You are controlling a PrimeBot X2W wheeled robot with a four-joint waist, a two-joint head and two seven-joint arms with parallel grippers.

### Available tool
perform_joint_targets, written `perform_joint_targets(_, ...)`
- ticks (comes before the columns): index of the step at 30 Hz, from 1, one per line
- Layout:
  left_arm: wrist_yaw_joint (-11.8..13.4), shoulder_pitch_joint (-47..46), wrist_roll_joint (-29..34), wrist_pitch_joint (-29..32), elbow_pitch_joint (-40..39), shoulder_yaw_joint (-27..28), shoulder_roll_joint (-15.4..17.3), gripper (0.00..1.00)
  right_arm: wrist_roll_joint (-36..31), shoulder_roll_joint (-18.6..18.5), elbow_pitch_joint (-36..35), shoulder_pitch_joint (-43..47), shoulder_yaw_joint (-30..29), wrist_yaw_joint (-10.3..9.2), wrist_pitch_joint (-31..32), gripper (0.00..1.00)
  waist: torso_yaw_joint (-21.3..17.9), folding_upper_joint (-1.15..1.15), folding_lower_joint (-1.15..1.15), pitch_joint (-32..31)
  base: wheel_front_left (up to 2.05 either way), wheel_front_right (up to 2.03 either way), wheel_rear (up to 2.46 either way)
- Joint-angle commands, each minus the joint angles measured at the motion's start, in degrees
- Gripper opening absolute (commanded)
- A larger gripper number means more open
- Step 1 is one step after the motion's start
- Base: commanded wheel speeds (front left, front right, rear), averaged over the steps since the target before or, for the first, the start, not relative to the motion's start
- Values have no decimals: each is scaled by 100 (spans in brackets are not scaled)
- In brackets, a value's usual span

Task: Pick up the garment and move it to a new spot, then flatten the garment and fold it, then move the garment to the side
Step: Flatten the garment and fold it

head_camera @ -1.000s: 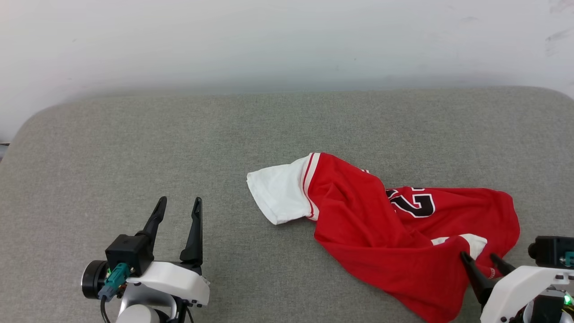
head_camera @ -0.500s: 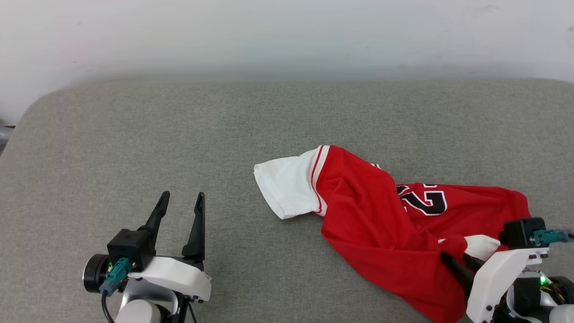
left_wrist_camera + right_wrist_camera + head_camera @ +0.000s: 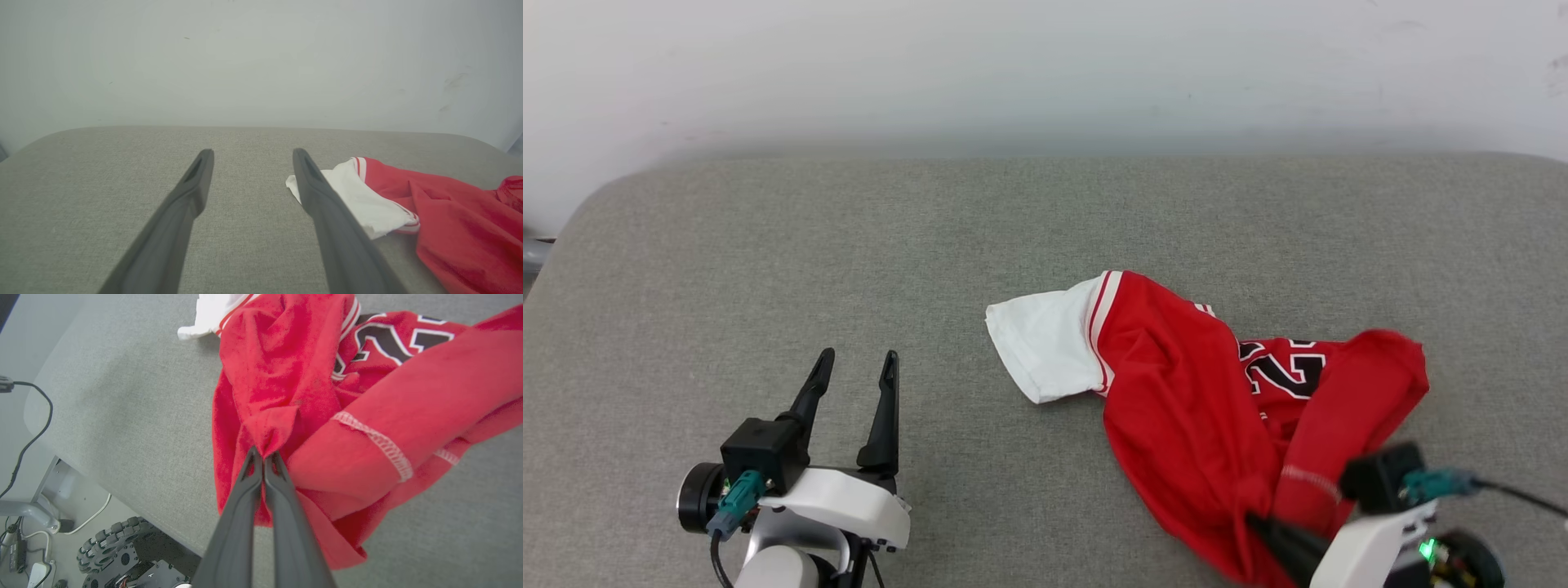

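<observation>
Right claw (image 3: 263,455) pinches garment (image 3: 282,371) fold; rest drapes beyond tips.

Folds of the garment (image 3: 1176,400) hide most of its black lettering (image 3: 1278,371), leaving only number fragments readable.

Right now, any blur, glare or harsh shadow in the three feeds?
Head view: flat, even light, no glare; right gripper slightly smeared, far table edge hazy. Left wrist view: left gripper soft up close, table edge bowed. Right wrist view: shirt stitching crisp, no glare.
</observation>
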Motion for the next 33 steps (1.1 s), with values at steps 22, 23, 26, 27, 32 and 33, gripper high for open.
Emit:
perform_joint_targets(22,20,-38,-80,-66,101,-51,-17,100,-18,798,435,852,-129,-4,-1531,100,6,0,0,-50,0,0,0)
perform_joint_targets(23,22,-32,-83,-67,105,-46,-12,100,-32,802,366,798,-180,-4,-1770,100,4,0,0,-62,0,0,0)
perform_joint_targets(26,51,30,-93,-71,103,-33,-3,100,-71,818,256,703,-270,-4,-2265,100,-12,0,0,-113,0,0,0)
perform_joint_targets(27,61,51,-98,-73,103,-31,0,100,-108,821,251,685,-318,-4,-2342,100,-17,0,0,-129,0,0,0)
perform_joint_targets(32,84,82,-106,-79,83,-41,3,100,-190,830,307,613,-807,-4,-2301,100,-10,0,0,-164,0,0,0)
perform_joint_targets(33,79,81,-108,-79,81,-45,5,100,-216,784,318,604,-888,-4,-2219,100,-6,0,0,-162,0,0,0)
